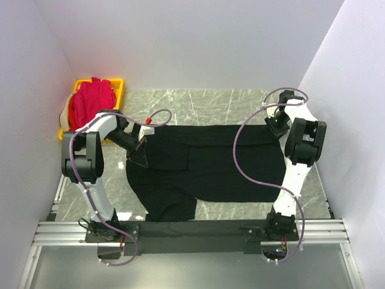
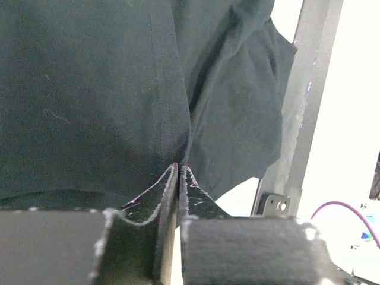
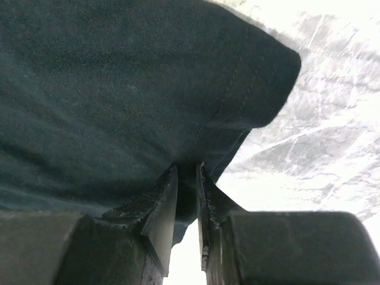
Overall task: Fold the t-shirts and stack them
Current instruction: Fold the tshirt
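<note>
A large black cloth t-shirt point(image 1: 204, 162) lies spread across the middle of the grey marble-patterned desk point(image 1: 228, 99), between the two arms. Its body is mostly flat, and one part hangs bunched toward the near edge on the left side.

The left jaws sit at the shirt's left edge. In the left wrist view their black fingertips point(image 2: 169, 181) are pressed almost together, with the cloth's seamed edge pinched at the tips. A dark grey metal rail point(image 2: 303, 107) stands beyond the fabric.

The right jaws are at the shirt's far right corner. In the right wrist view a narrow slit is left between the fingertips point(image 3: 166, 190), and a stitched fold of the black cloth lies at it, not yet gripped. The marble surface shows just past the hem.

At the far left corner stands a yellow plastic crate point(image 1: 117, 83) heaped with bright magenta-pink cloth shirts point(image 1: 90, 102), well apart from the spread shirt.
</note>
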Robot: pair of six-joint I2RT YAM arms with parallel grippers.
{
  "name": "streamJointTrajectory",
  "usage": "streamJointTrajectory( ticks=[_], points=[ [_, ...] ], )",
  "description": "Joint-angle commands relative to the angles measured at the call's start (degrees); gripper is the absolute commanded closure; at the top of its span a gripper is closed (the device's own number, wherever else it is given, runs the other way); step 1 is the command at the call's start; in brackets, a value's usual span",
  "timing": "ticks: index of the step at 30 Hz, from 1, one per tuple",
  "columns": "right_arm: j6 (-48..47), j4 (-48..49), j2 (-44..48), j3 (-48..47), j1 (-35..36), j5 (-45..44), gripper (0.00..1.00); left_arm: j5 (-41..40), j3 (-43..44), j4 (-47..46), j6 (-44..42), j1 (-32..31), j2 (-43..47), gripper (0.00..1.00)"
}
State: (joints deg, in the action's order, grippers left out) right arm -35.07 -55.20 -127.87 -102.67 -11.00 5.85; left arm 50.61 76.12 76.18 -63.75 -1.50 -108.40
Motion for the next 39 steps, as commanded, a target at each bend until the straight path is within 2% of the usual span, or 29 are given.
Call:
streamJointTrajectory(
  ticks=[1, 2, 4, 5, 6, 7, 8, 10, 11, 14, 15, 18, 19, 22, 29, 30, 32, 33, 38, 39],
  points=[
    [-3.33, -1.93, 1.84, 1.24, 0.37, -2.59, 0.75, -3.23, 0.17, 2.22, -2.61, -0.17, -0.15, 0.89],
    [-3.86, -2.54, 2.19, 0.73, 0.37, -2.16, 0.75, -3.50, 0.26, 2.22, -2.70, -0.17, 0.38, 0.79],
    [-4.39, -6.12, 2.54, -3.03, 0.02, 2.31, 0.71, -3.67, 1.74, 2.39, -2.26, -0.08, 1.08, 0.71],
    [-4.22, -7.28, 2.45, -4.71, 0.02, 3.72, 0.69, -3.59, 2.54, 2.22, -2.09, 0.00, 1.35, 0.57],
    [-4.13, -8.42, 2.28, -6.47, -0.07, 6.60, 0.66, -3.50, 3.33, 2.30, -1.74, 0.18, 1.61, 0.54],
    [-4.04, -9.48, 2.10, -9.79, -0.16, 7.07, 0.58, -3.50, 5.60, 2.22, -1.38, 0.53, 1.79, 0.48],
    [-3.43, -9.57, 2.10, -11.13, -0.16, 7.25, 0.55, -3.50, 6.93, 2.13, -0.77, 0.70, 1.53, 0.40],
    [-4.04, -11.06, 1.49, -15.09, -0.51, 8.56, 0.46, -2.45, 11.48, 1.43, 1.60, 1.40, 0.39, 0.38],
    [-3.08, -10.55, 1.14, -15.97, -0.60, 8.39, 0.45, -1.92, 13.16, 0.38, 3.17, 2.71, -0.14, 0.24],
    [1.82, -4.94, 0.79, -17.38, -1.30, 6.47, 0.44, -2.44, 16.96, -12.24, 15.89, 4.83, -1.11, 0.24],
    [3.06, -3.44, 0.18, -17.65, -1.30, 5.94, 0.44, -3.84, 16.00, -23.25, 25.16, 5.01, -0.85, 0.24],
    [6.50, -2.45, -3.51, -20.97, -1.04, 6.19, 0.44, -13.58, 13.63, -37.72, 37.23, 4.66, -0.14, 0.23],
    [6.94, -2.89, -4.65, -21.77, -0.86, 6.37, 0.44, -14.56, 13.88, -41.17, 38.25, 4.66, -1.28, 0.23],
    [8.52, -1.67, -7.38, -22.40, -0.68, 6.11, 0.44, -19.05, 15.81, -45.50, 43.17, 4.66, -4.70, 0.22],
    [9.32, 1.32, -9.84, -19.50, -0.60, 5.40, 0.46, -24.50, 15.21, -51.03, 46.08, 3.78, -9.28, 0.25],
    [9.58, 1.58, -10.02, -19.50, -0.60, 5.23, 0.53, -25.38, 14.42, -52.09, 47.47, 3.70, -9.55, 0.26],
    [9.84, 2.55, -9.77, -19.41, -0.60, 5.31, 0.53, -28.10, 14.06, -54.29, 48.80, 3.78, -10.25, 0.28],
    [9.67, 2.99, -9.76, -18.89, -0.42, 5.23, 0.57, -28.63, 14.41, -55.43, 49.50, 3.70, -10.60, 0.29],
    [8.00, 0.97, -11.52, -20.37, 1.07, 3.12, 0.68, -26.80, 19.85, -50.70, 49.07, 3.61, -15.52, 0.39],
    [7.91, 0.88, -11.69, -20.72, 1.16, 3.12, 0.75, -26.88, 20.47, -50.17, 48.72, 3.52, -15.96, 0.40]
  ],
)
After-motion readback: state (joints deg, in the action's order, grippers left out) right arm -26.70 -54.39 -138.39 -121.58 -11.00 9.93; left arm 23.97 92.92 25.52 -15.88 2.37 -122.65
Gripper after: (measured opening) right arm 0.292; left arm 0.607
